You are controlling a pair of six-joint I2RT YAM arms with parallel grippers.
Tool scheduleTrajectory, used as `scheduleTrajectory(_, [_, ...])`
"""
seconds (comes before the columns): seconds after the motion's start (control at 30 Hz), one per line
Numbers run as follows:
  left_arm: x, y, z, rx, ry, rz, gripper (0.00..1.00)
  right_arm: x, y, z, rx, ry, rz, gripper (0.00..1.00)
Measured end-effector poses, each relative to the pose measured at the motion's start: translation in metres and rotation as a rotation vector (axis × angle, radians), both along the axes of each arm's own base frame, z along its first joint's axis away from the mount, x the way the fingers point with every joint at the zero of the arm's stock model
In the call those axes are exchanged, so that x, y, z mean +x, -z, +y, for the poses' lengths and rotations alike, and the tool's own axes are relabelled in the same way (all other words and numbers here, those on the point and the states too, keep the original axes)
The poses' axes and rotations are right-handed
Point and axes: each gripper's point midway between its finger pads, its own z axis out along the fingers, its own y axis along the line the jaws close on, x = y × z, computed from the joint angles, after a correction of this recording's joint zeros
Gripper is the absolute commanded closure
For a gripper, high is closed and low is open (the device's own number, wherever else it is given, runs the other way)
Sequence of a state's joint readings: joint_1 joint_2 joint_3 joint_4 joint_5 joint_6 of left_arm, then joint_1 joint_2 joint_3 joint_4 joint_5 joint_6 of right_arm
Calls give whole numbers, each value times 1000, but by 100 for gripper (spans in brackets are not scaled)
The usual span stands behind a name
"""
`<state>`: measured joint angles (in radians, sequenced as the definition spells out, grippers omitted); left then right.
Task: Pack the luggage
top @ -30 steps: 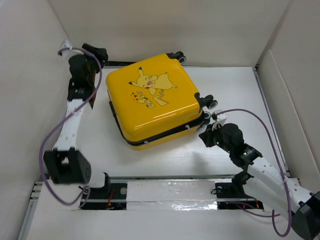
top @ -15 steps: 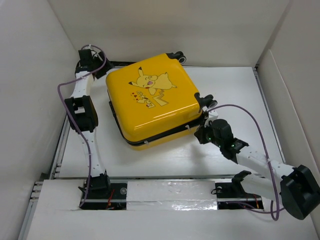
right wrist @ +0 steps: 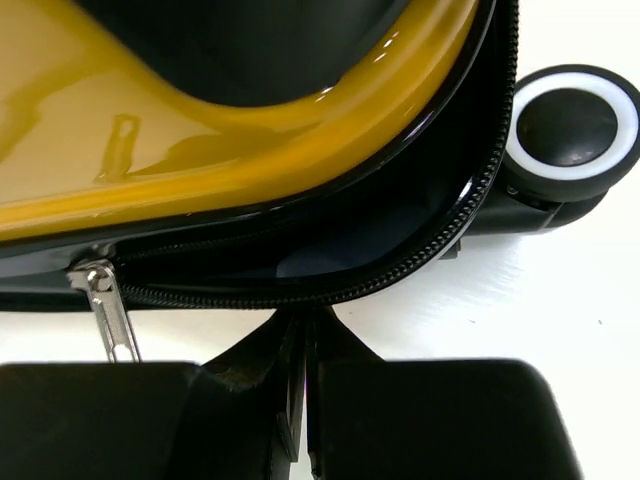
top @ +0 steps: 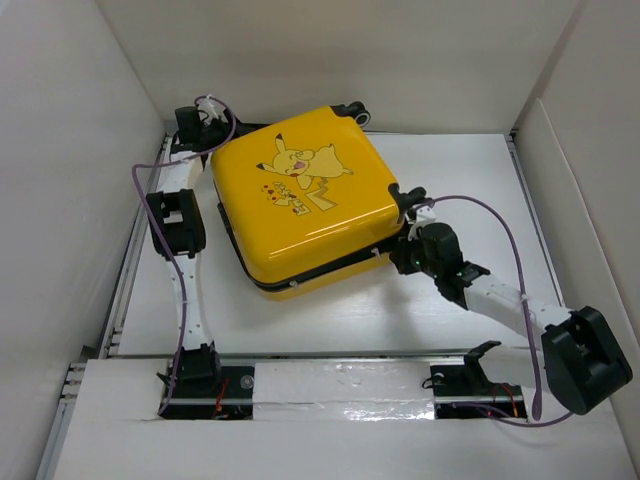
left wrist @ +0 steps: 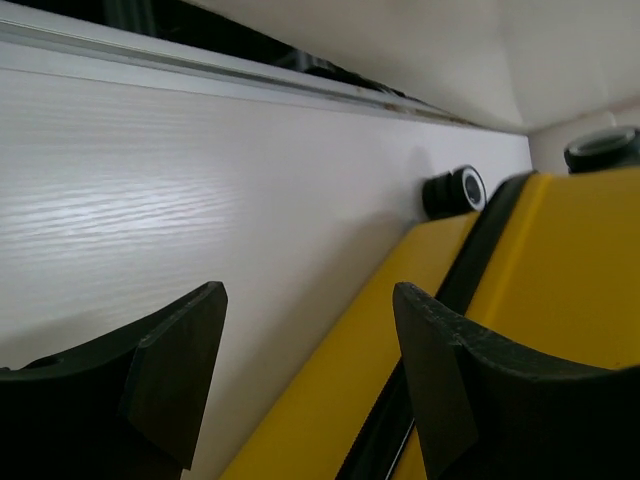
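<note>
The yellow luggage (top: pixel 305 200) lies flat and closed, Pikachu face up, on the white table. My left gripper (top: pixel 200 122) is open at the case's far left corner. In the left wrist view its fingers (left wrist: pixel 310 380) straddle the yellow shell edge (left wrist: pixel 330 400) and the black zipper band. My right gripper (top: pixel 405 258) is at the case's near right corner under the wheels. In the right wrist view it (right wrist: pixel 310 330) is shut against the zipper band (right wrist: pixel 400 270). A silver zipper pull (right wrist: pixel 105 305) hangs free to the left.
White walls enclose the table on the left, back and right. The case's black wheels (top: pixel 418 203) sit just beyond my right gripper; one shows large in the right wrist view (right wrist: pixel 570 130). Another wheel (left wrist: pixel 455 190) is ahead of my left gripper, near the back rail (left wrist: pixel 200 70).
My left arm has stretched out and carried its gripper to the case's far left corner. My right gripper has moved in closer against the case's near right corner.
</note>
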<state>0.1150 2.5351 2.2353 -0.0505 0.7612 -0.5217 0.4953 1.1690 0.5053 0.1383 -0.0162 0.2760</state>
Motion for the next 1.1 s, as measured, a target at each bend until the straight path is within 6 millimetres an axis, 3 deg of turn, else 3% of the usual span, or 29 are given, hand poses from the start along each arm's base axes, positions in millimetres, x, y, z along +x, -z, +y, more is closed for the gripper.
scheduleTrajectory(0.07, [-5, 5, -14, -25, 54, -30, 37, 5, 1, -1, -14, 2, 14, 92])
scheduleTrajectory(0.13, [-13, 22, -18, -46, 57, -24, 40, 13, 3, -3, -35, 9, 36, 92])
scheduleTrajectory(0.27, [-35, 55, 4, -108, -47, 40, 48, 40, 2, -9, -53, 34, 62, 91])
scheduleTrajectory(0.4, [-62, 45, 28, -123, -162, 11, 61, 81, 0, -15, -68, 62, 70, 89])
scheduleTrajectory(0.53, [-91, 38, 47, -117, -296, -5, 63, 125, -4, -15, -100, 82, 83, 88])
scheduleTrajectory(0.57, [-99, 36, 51, -118, -339, -4, 62, 137, -6, -15, -105, 87, 82, 87])
scheduleTrajectory(0.67, [-129, 28, 65, -116, -477, -11, 48, 176, -10, -12, -106, 96, 82, 85])
scheduleTrajectory(0.7, [-138, 26, 70, -117, -522, -6, 39, 189, -11, -11, -100, 95, 80, 85])
scheduleTrajectory(0.77, [-154, 19, 76, -112, -593, 0, 34, 211, -15, -9, -82, 90, 66, 84])
scheduleTrajectory(0.83, [-163, 0, 82, -102, -650, -25, 27, 224, -23, -7, -55, 79, 43, 79])
scheduleTrajectory(0.9, [-171, -34, 80, -97, -675, -84, 22, 228, -36, -8, -20, 64, 25, 71])
scheduleTrajectory(1.03, [-183, -136, 67, -90, -682, -286, 22, 236, -69, -17, 57, 42, -21, 31])
scheduleTrajectory(1.1, [-189, -189, 66, -93, -693, -398, 31, 234, -97, -21, 104, 23, -68, 24])
